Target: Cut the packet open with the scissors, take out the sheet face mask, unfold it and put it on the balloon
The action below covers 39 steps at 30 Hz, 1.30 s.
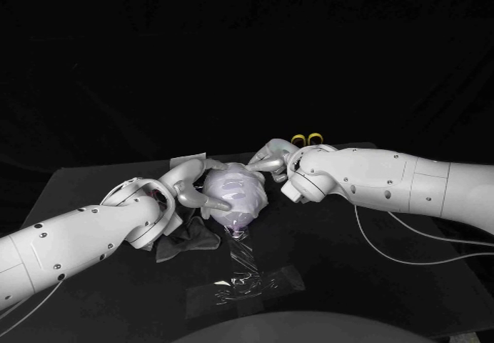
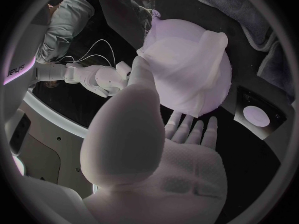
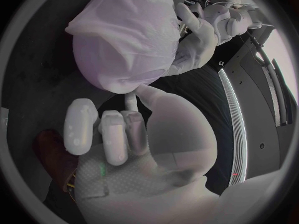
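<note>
- Left hand [image 1: 190, 188] is spread, thumb pressing mask [image 1: 232, 187] onto balloon [image 1: 239, 216]; right hand [image 1: 270, 163] is curled, pinching mask's edge.
- You seem to be fitting it; next, smooth edges gently.

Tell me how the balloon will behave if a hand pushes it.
The balloon is round and probably very light, so a push would likely roll or sway it. The sheet mask draped on it looks limp and may slide. The left hand and right hand flanking it should steady it.

Black table [image 1: 340, 293]. Dark grey cloth [image 1: 188, 241] lies crumpled near its middle. Clear crinkled film [image 1: 247, 282] lies flat just beside it, toward the front edge.
</note>
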Motion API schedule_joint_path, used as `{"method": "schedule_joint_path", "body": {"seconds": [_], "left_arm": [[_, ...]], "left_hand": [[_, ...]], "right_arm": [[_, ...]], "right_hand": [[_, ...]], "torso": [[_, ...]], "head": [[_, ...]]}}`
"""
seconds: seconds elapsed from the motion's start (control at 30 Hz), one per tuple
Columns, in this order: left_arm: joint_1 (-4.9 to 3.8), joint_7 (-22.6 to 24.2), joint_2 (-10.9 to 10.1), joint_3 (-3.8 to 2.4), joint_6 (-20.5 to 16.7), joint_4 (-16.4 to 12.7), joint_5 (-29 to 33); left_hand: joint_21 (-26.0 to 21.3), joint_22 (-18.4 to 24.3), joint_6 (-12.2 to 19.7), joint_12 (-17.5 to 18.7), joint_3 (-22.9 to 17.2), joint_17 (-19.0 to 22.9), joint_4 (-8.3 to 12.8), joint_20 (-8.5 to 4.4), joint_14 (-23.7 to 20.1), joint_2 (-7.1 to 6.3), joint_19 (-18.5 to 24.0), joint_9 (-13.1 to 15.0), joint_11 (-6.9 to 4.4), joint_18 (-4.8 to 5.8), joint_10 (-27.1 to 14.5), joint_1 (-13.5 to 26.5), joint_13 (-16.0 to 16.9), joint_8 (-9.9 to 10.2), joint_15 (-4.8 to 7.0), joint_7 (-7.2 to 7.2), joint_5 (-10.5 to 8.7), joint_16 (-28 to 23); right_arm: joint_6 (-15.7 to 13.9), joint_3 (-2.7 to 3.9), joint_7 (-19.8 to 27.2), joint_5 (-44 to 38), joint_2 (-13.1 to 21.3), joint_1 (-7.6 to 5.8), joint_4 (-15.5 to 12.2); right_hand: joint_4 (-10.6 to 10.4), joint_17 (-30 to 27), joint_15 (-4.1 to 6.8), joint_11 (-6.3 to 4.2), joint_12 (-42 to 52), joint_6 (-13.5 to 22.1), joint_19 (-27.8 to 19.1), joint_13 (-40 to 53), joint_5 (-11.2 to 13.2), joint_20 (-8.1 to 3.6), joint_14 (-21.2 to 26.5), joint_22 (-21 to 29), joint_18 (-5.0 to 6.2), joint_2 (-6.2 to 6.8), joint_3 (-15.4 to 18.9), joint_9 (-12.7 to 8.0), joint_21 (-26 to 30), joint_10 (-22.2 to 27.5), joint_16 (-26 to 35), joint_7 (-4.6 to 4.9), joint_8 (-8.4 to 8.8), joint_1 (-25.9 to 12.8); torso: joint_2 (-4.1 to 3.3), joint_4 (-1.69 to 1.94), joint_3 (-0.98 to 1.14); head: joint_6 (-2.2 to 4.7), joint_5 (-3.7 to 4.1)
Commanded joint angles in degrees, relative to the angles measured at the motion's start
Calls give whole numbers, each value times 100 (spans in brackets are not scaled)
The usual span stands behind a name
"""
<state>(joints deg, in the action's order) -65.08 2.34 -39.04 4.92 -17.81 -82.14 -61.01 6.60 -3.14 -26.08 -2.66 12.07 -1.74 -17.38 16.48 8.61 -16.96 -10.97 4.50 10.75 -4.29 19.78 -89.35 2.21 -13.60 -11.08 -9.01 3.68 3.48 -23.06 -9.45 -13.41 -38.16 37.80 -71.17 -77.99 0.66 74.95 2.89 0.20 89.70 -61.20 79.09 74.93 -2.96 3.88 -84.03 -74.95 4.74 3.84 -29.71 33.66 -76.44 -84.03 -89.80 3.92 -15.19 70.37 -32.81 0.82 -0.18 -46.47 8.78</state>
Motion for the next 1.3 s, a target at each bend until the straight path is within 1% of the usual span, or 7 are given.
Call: {"method": "schedule_joint_path", "body": {"seconds": [0.03,0.3,0.57,0.73,0.9,1.2,1.3], "left_arm": [[14,-26,15,11,141,-17,37],[14,-28,10,11,151,-21,38],[14,-29,8,12,161,-26,38],[14,-29,8,12,160,-26,38],[14,-31,10,12,160,-25,38],[14,-33,18,12,159,-20,38],[14,-34,18,12,158,-20,38]], "left_hand": [[-13,6,-37,33,-40,7,6,-9,-46,13,14,9,-1,-47,46,-50,4,-20,8,-374,-35,-29],[-15,7,-47,34,-49,6,6,-9,-49,21,18,13,2,-51,59,-54,5,-25,5,-377,-36,-32],[-15,7,-47,34,-49,6,6,-9,-49,21,18,13,2,-51,59,-54,5,-25,5,-377,-36,-32],[-15,7,-47,34,-49,6,6,-9,-49,21,18,13,2,-51,59,-54,5,-25,5,-377,-36,-32],[-15,7,-46,35,-51,7,6,-9,-55,21,19,14,2,-54,56,-58,5,-24,4,-377,-36,-35],[-15,7,-46,35,-51,7,6,-9,-55,21,19,14,2,-54,56,-58,5,-24,4,-377,-36,-35],[-15,7,-46,35,-51,7,6,-9,-55,21,19,14,2,-54,56,-58,5,-24,4,-377,-36,-35]], "right_arm": [[-12,-11,50,32,-24,18,-23],[-355,-11,183,144,-24,19,25],[-572,-10,296,199,-36,19,72],[-624,-10,348,198,-72,19,136],[-537,-10,371,127,-138,19,246],[-50,-10,505,-433,-298,19,537],[83,-11,623,-879,-343,19,617]], "right_hand": [[65,1505,50,-54,30,-95,15,1507,16,-63,-597,-116,-70,-123,-126,61,-48,-597,-20,-16,-83,128],[164,1505,79,-77,30,-138,45,1507,16,-106,-597,-155,-81,-164,-325,226,-73,-597,-20,-39,-253,70],[206,1505,91,-89,30,-112,43,1507,17,-121,-597,-155,-80,-168,-417,334,-64,-597,-20,-51,-343,-8],[226,1505,95,-93,30,-103,46,1507,17,-125,-597,-160,-81,-168,-448,369,-66,-597,-20,-56,-372,-25],[254,1505,99,-98,30,-89,48,1507,17,-129,-597,-165,-82,-160,-480,407,-67,-597,-20,-59,-401,-44],[302,1505,102,-99,30,-62,45,1507,17,-134,-597,-164,-81,-135,-517,456,-61,-597,-20,-60,-435,-70],[305,1505,102,-99,30,-58,44,1507,17,-134,-597,-164,-81,-132,-519,460,-60,-597,-20,-60,-438,-74]], "torso": [[1,-2,-2],[-1,-3,2],[-2,-5,2],[0,-3,2],[-1,0,0],[-4,4,-3],[-3,3,-2]], "head": [[-1,-4],[1,-6],[-6,2],[-2,3],[-6,10],[-7,14],[-7,14]]}}
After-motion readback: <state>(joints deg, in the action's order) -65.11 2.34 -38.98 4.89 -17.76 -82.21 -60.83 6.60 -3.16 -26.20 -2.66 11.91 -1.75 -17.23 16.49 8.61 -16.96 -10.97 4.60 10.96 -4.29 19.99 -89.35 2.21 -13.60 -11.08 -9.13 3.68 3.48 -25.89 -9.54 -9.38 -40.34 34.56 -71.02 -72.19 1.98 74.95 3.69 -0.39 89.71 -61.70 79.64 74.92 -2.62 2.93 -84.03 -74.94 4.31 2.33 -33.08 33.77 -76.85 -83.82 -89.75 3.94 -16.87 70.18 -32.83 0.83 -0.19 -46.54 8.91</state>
